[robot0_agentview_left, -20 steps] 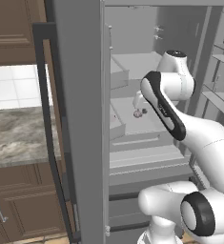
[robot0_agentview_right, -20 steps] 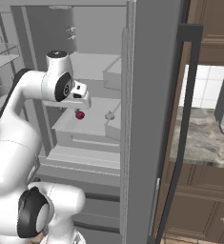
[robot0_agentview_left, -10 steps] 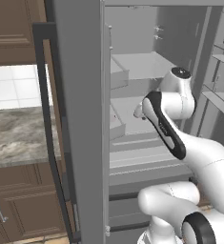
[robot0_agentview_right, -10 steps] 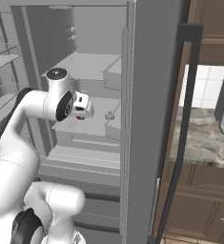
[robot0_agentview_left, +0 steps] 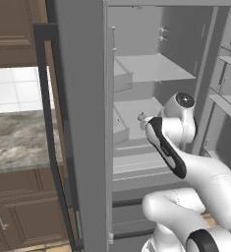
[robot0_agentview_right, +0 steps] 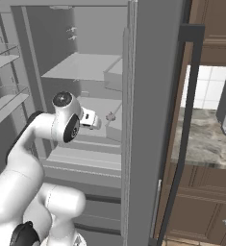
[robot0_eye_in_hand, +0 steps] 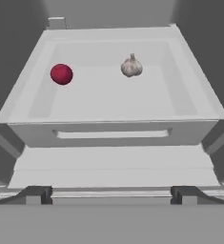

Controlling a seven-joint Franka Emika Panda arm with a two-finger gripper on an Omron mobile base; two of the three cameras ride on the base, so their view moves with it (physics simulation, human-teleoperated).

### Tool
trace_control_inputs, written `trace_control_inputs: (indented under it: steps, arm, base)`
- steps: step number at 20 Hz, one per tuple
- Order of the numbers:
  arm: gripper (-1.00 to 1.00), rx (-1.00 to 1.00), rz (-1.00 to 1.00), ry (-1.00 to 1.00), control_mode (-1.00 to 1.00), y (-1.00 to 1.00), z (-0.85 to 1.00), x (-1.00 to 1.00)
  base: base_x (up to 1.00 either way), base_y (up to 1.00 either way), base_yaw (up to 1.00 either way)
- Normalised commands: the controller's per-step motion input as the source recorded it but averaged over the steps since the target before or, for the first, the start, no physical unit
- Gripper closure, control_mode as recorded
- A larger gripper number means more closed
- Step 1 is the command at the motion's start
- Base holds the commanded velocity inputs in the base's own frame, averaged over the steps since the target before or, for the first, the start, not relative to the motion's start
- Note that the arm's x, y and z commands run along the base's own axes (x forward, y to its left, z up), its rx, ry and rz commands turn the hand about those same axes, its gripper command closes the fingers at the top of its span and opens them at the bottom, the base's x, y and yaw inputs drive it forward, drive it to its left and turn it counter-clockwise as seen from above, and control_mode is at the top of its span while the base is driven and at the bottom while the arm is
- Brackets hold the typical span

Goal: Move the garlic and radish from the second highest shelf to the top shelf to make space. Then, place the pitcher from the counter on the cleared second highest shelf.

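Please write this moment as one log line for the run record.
phase: approach | gripper: state unclear, holding nothing seen | radish: on second highest shelf | garlic: same shelf, apart from radish | top shelf: nothing moved there yet

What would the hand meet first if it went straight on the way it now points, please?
Probably the front lip of the second highest shelf. The radish and garlic sit further back to either side, though depth is unclear.

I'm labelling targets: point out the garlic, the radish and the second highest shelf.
garlic (robot0_eye_in_hand: 131, 66), hand view, on its bulb.
radish (robot0_eye_in_hand: 61, 74), hand view, on its centre.
second highest shelf (robot0_eye_in_hand: 108, 102), hand view, on its bare floor.
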Motion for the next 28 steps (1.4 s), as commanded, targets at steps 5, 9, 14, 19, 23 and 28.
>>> trace_control_inputs:
  steps: [5, 9, 14, 19, 23, 28]
  arm:
    - [-1.0, 0.0, -0.04, 0.0, -1.0, -0.08, -0.12, 0.48]
    - [-1.0, 0.0, 0.0, -0.01, -1.0, -0.05, -0.09, 0.44]
    - [-1.0, 0.0, 0.0, 0.0, -1.0, -0.16, -0.12, 0.46]
    - [-1.0, 0.0, 0.0, 0.0, -1.0, -0.13, -0.12, 0.42]
    - [-1.0, 0.0, 0.0, 0.0, -1.0, -0.05, -0.06, 0.4]
    - [-1.0, 0.0, 0.0, 0.0, -1.0, -0.13, -0.12, 0.34]
  base:
    - [0.0, 0.0, 0.0]
    - [0.0, 0.0, 0.0]
    - [0.0, 0.0, 0.0]
    - [0.0, 0.0, 0.0]
    - [0.0, 0.0, 0.0]
    - [0.0, 0.0, 0.0]
